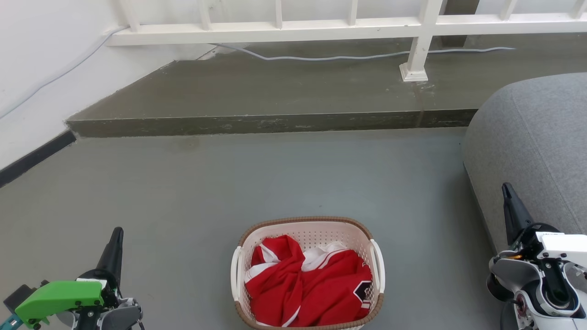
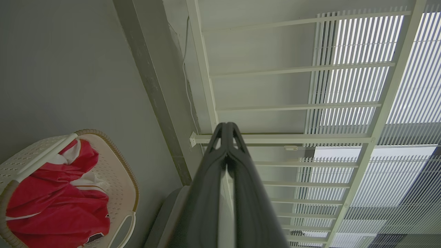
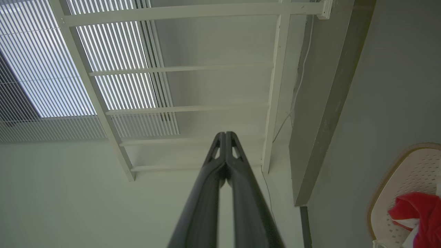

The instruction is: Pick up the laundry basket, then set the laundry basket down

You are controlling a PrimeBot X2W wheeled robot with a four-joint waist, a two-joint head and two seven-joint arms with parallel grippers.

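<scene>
Now the left tool (image 1: 118,233) and right tool (image 1: 506,189), closed, flank the laundry basket (image 1: 303,220).

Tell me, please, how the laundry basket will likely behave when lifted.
The laundry basket is probably stiff: its perforated plastic walls hold their shape. It is likely light, holding a crumpled red garment. Lifted by one white handle alone, it may tilt.

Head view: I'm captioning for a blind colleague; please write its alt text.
A cream laundry basket with a brown rim sits on the grey floor at bottom centre, holding a red and white garment. The left gripper and right gripper, both shut, flank it without touching. A grey cushioned seat is at right; a raised step and white railing lie beyond.
</scene>
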